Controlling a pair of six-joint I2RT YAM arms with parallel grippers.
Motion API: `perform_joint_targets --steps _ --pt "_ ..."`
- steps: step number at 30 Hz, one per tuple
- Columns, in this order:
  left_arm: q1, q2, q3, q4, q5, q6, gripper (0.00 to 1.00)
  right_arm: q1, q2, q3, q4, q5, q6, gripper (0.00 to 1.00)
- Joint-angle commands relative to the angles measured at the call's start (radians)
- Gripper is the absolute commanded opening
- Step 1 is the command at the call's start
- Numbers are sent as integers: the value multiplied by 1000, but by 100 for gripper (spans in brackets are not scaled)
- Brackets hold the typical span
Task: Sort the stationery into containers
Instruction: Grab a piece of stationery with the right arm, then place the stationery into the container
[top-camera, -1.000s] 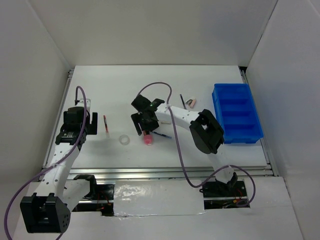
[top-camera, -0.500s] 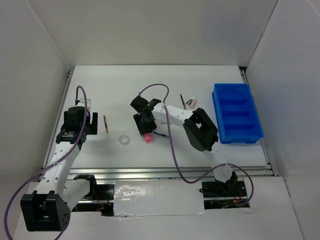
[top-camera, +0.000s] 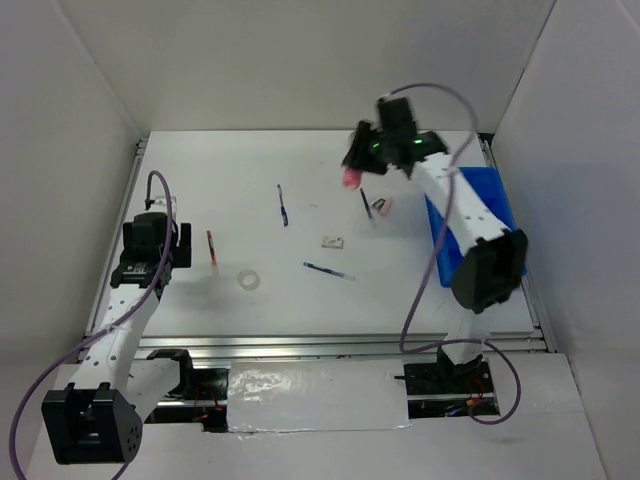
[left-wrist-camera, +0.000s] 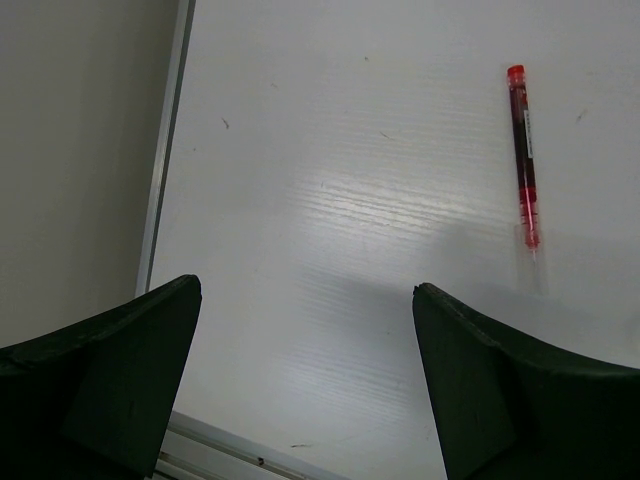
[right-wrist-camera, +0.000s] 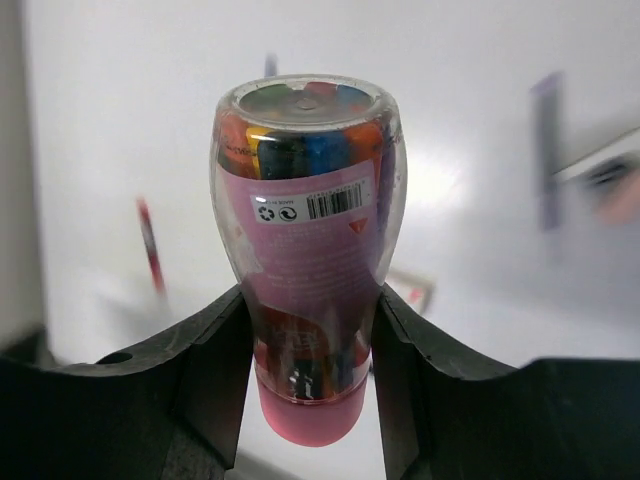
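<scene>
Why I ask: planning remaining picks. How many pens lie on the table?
4: a red pen at left, one blue pen mid-table, another blue pen nearer the arms, and a dark pen farther right. The right arm might hide more.

Bin (top-camera: 500, 195) at R edge of table (top-camera: 250, 170), tape ring (top-camera: 247, 279) front-L — pen (top-camera: 211, 247) just behind-L of it.

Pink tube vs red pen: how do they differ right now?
1. The pink tube is fat and bulbous; the red pen is a thin stick.
2. The tube is clamped in the right gripper, up off the table; the pen lies flat on it, untouched.
3. The tube shows multicoloured pieces inside and a barcode label; the pen is red with a dark middle.
Shared: both have see-through bodies.
</scene>
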Motion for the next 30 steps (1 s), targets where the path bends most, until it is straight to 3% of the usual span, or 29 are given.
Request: perform_joint_targets --steps 1,5,9,11,17,30 --pt "9 -6 28 56 -29 -89 99 -168 -182 29 51 53 132 0" --pt "12 3 48 63 -42 -125 99 -372 -230 -21 47 136 262 0" --pt "15 6 65 61 -32 -152 99 -595 -242 -95 74 -109 385 0" --pt "20 4 63 61 -24 -163 99 -665 -206 -78 53 -149 410 0" --pt "24 12 37 67 -29 -177 99 -739 -104 -33 48 -171 419 0" --pt "29 66 54 57 -82 -198 99 -776 118 11 62 -125 470 0"
